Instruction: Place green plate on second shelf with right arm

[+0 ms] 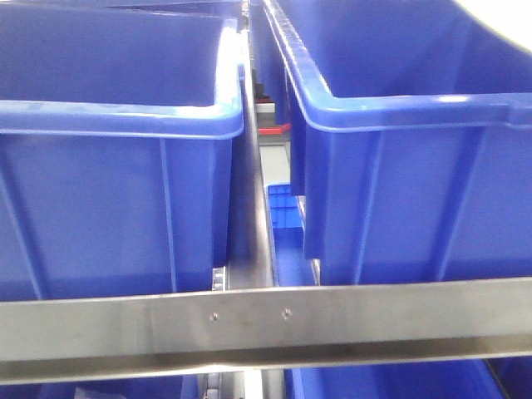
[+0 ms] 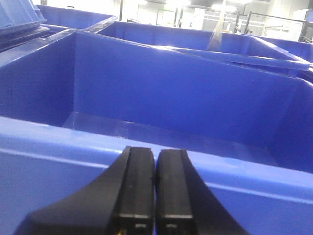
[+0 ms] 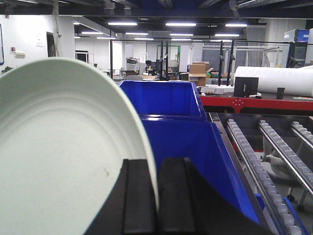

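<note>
On my left side, the left claw (image 2: pixel 155 161) has its two fingers pressed flat together with nothing between them. It hangs just over the near wall of a big blue box (image 2: pixel 161 93).

In the right wrist view, the green plate (image 3: pixel 63 156) fills the left half of the picture. It stands up on its edge, and the right claw (image 3: pixel 157 169) pinches its rim between both fingers. So the plate is up in the air in my right claw, not on any shelf yet.

I think the plate is light and stiff. It looks smooth, so it may slide in the grip. I only have a thin bit of rim, so I think it could swing or tip if I move fast. I cannot tell if it would break when dropped.

Just right of the plate is another blue bin (image 3: pixel 181 127). Further right run tracks with little rollers (image 3: pixel 254 152), and a red table (image 3: pixel 254 103) stands behind.

The front view shows two blue tubs (image 1: pixel 108 116) with a thin gap between them, above a shiny metal bar (image 1: pixel 266 324). Room looks tight. I cannot tell which shelf is the second.
</note>
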{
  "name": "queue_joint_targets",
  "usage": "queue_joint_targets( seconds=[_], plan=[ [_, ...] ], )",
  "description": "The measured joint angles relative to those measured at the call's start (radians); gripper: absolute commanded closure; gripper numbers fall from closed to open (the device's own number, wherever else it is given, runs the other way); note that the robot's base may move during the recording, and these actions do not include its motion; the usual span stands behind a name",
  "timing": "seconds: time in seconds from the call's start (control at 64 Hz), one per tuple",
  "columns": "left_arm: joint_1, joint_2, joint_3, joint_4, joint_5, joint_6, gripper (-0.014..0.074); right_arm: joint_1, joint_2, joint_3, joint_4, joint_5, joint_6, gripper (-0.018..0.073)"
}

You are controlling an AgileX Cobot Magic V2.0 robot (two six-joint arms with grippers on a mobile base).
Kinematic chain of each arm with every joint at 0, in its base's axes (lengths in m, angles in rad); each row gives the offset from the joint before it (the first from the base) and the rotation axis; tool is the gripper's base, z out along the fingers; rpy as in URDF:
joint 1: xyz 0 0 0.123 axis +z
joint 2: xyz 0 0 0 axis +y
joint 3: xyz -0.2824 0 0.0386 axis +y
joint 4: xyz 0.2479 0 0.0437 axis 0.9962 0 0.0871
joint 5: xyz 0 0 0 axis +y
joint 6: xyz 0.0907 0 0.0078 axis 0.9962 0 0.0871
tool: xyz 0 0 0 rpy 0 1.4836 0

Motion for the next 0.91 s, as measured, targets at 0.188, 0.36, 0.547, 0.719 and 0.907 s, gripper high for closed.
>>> queue_joint_targets(
  seconds=[0.188,0.36,0.547,0.719,0.907],
  plan=[
    [0.000,0.000,0.000,0.000,0.000,0.000,0.0466,0.000,0.000,0.000,0.000,0.000,0.000,0.0502],
    [0.000,0.000,0.000,0.000,0.000,0.000,0.0466,0.000,0.000,0.000,0.000,0.000,0.000,0.0502],
    [0.000,0.000,0.000,0.000,0.000,0.000,0.0466,0.000,0.000,0.000,0.000,0.000,0.000,0.0502],
    [0.000,0.000,0.000,0.000,0.000,0.000,0.0466,0.000,0.000,0.000,0.000,0.000,0.000,0.0502],
    [0.000,0.000,0.000,0.000,0.000,0.000,0.0466,0.000,0.000,0.000,0.000,-0.004,0.000,0.0502]
  ],
)
